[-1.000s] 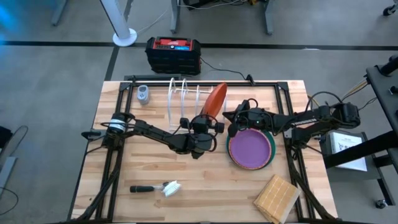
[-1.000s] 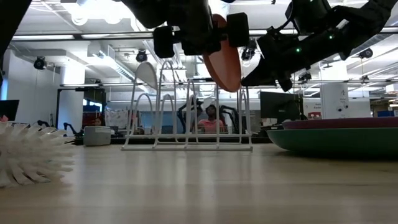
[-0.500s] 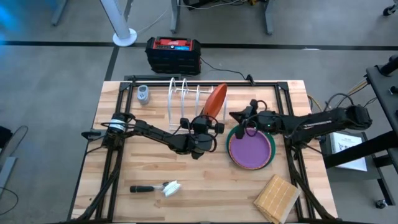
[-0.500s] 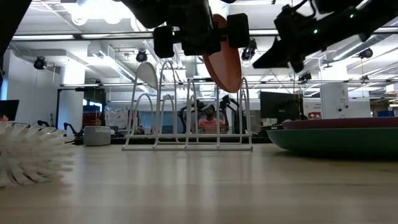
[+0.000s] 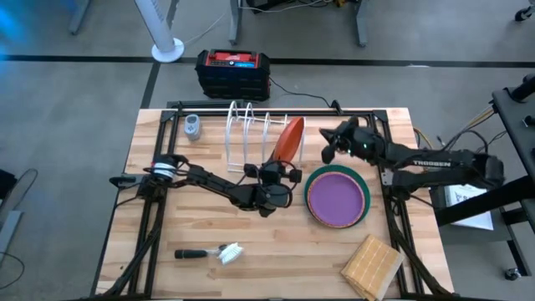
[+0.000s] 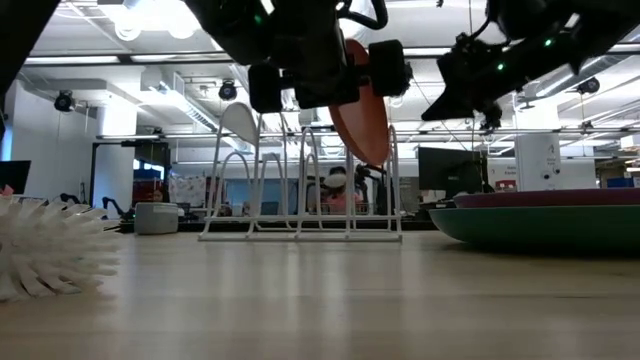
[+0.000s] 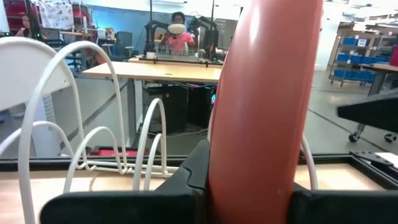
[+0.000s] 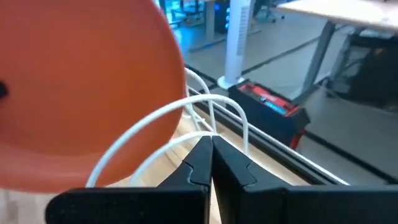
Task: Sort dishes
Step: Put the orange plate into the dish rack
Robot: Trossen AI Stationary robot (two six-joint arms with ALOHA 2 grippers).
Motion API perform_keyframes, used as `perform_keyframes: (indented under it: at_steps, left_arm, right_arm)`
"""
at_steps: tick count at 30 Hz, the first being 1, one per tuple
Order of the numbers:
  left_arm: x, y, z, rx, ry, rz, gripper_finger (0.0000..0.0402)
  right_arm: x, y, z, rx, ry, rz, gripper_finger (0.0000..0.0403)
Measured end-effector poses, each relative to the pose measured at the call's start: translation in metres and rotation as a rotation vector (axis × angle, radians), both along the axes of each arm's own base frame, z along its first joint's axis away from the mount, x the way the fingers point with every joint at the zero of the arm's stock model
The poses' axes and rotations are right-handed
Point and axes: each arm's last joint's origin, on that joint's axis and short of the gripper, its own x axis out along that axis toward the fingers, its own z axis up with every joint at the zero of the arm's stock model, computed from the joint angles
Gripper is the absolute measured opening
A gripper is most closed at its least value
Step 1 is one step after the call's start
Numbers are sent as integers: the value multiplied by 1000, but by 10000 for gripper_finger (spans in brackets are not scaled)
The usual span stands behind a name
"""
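Evidently the left gripper (image 5: 280,166) clamps the orange plate (image 5: 288,139) on edge, probably to slot it into the rack (image 5: 249,130); the right gripper (image 5: 328,144) hovers upper right, fingers together.

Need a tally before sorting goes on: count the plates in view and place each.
3. The round orange plate is held on edge by the left gripper at the white wire rack. The flat purple plate lies on the larger teal-green plate. More may be hidden.
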Motion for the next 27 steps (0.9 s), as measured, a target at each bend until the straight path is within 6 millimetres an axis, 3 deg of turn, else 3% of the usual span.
perform_keyframes:
  at_steps: [7, 16, 21, 27]
  left_arm:
    - [3, -1, -11, -2, -13, 2, 22]
    - [4, -1, -17, -2, -10, -2, 22]
    - [4, -1, -17, -2, -9, -6, 22]
    - [4, -1, -17, -2, -8, -7, 22]
  right_arm:
    - [7, -37, 5, 63, -25, 24, 0]
    - [37, -69, 11, 106, 2, 95, 0]
    - [45, -83, 8, 131, 14, 99, 0]
    - [46, -87, 2, 152, 23, 97, 0]
